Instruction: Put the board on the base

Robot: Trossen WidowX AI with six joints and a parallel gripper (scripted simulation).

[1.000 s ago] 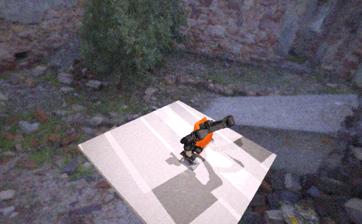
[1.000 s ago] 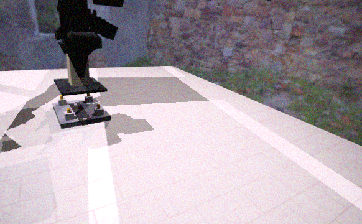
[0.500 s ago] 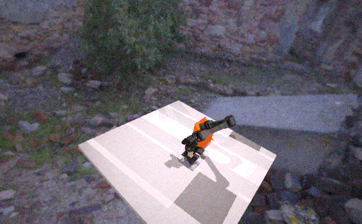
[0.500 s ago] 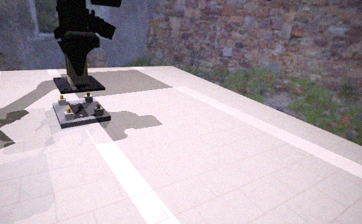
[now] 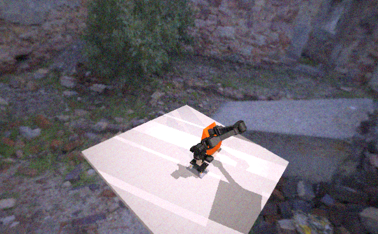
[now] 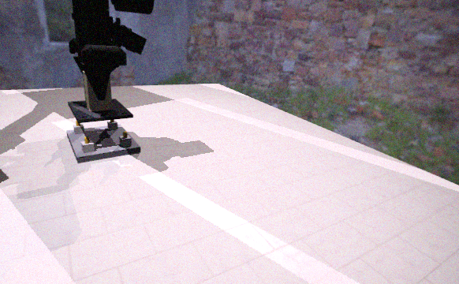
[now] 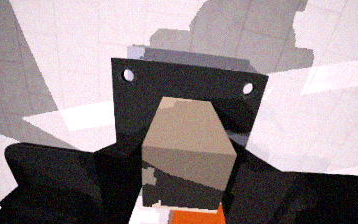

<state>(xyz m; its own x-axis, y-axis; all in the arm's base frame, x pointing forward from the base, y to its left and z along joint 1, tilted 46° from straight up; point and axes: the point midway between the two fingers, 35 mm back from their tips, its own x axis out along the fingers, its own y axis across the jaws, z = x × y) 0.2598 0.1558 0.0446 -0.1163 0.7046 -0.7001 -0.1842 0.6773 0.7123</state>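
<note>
Exterior view: your black parallel-jaw gripper, about half open, is closed on the tan square handle of the flat black board. The board hangs above the grey base with 4 posts, not touching it. Line up all 4 holes with the gold pins before lowering, keep the board level, and release only once it lies flat. In the wrist view, 2 holes show; the other 2 and every pin are hidden.
</note>
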